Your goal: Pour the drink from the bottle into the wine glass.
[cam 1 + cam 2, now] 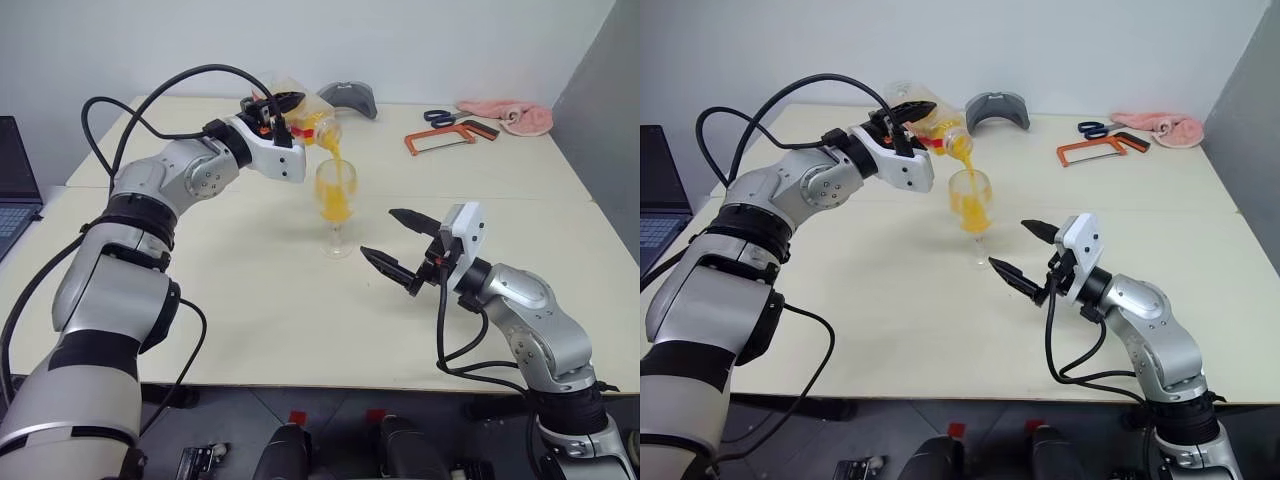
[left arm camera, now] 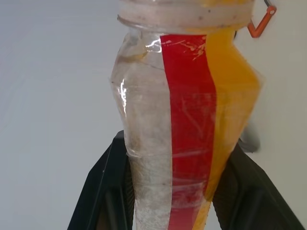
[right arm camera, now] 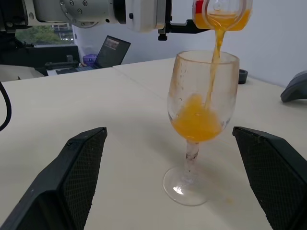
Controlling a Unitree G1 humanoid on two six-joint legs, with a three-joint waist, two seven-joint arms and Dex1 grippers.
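— Left claw (image 1: 285, 112)?
— Clamped tight on the bottle (image 1: 300, 115), one black finger (image 2: 103, 184) pressed against each side of it. Bottle tipped well over, mouth pointing down above the wine glass (image 1: 336, 207).
— And the drink (image 3: 197, 122)?
— Falling in a thin orange stream from the bottle mouth into the bowl. Pooled in the lower part of the bowl, well below the rim. More of it left in the bottle beside the red label stripe (image 2: 189, 129).
— Right claw (image 1: 398, 243)?
— Wide apart, holding nothing, touching nothing. Level with the glass and just beside it, on the robot's right, fingers (image 3: 79, 179) pointing toward the stem from either side.
— Where does the glass stand?
— Upright on its round foot, near the middle of the pale cream table (image 1: 250, 310), directly under the bottle mouth.
— Anything else on the table?
— Far edge: a grey curved object (image 1: 350, 97), scissors (image 1: 438, 117) with blue handles, an orange-framed hacksaw (image 1: 450, 137), a pink cloth (image 1: 515, 116). All well apart from the glass. A laptop (image 1: 15, 185) off the table's left side. Plain light wall behind, a grey panel at the far right.
— Arm poses?
— Left arm raised and reaching forward, forearm angled inward to the right, wrist rolled to tilt the bottle. Right arm lower, elbow bent, forearm angled inward to the left, claw roughly level above the table.
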